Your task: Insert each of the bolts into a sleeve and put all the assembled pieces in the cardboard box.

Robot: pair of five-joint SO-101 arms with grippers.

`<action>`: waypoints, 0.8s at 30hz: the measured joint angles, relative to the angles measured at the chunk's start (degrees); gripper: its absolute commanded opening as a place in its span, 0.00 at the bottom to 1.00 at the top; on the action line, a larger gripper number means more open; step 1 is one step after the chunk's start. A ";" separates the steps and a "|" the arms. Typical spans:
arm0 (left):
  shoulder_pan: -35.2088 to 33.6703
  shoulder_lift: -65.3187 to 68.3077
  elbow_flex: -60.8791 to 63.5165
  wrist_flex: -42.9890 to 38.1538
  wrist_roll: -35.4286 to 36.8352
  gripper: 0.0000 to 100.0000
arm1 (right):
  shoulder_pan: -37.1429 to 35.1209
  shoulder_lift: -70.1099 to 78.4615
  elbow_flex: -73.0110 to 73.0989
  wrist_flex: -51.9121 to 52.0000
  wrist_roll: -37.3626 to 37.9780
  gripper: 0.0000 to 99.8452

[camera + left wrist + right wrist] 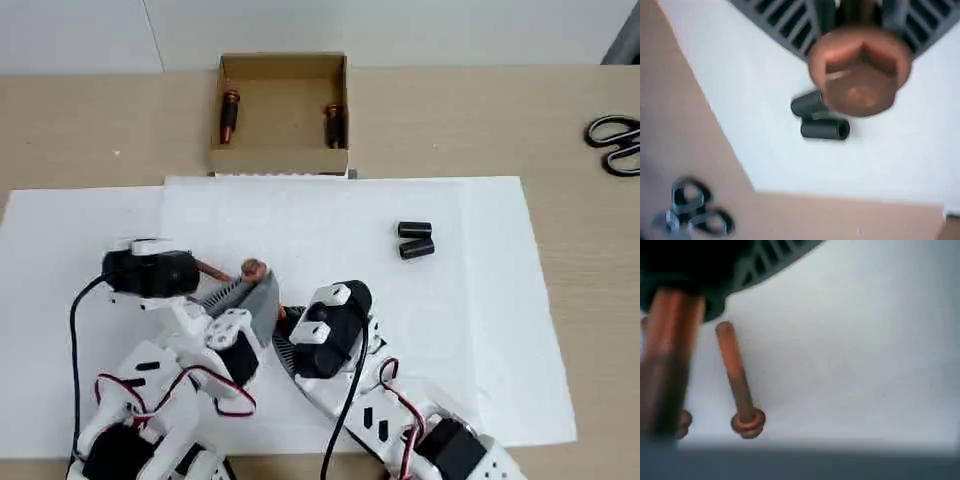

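Jaws: clamped on bolt (860, 75) at left gripper (255, 282), well apart from cardboard box (280, 160); cannot tell for right gripper (283, 318). Judged stiff, light, slippery; grip mid-shank.

Small robotics lab: wooden worktop (480, 110) under a white paper sheet (330, 215), scissors (615, 143) beside the sheet, loose servo cables (225, 395) over it.

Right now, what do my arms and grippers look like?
Both the left arm and right arm are white shells with black motors, red-white-black wire loops and a black cable. The left gripper has grey slotted fingers.
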 measured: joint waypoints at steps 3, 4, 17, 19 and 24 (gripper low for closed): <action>1.67 0.09 -1.32 3.52 0.00 0.01 | 0.00 -0.09 -0.09 0.00 0.00 0.00; 2.02 0.09 -1.76 4.22 0.00 0.01 | 0.00 -0.09 -0.35 0.00 0.00 0.00; 2.64 -0.35 -3.34 9.23 -5.19 0.01 | -0.18 0.09 -1.85 0.09 2.64 0.00; 2.64 -0.44 -2.02 8.97 -5.36 0.01 | -0.18 0.18 -1.67 0.18 3.52 0.00; 2.90 -0.44 1.93 5.80 -6.33 0.01 | -0.09 0.26 -1.85 0.09 4.22 0.00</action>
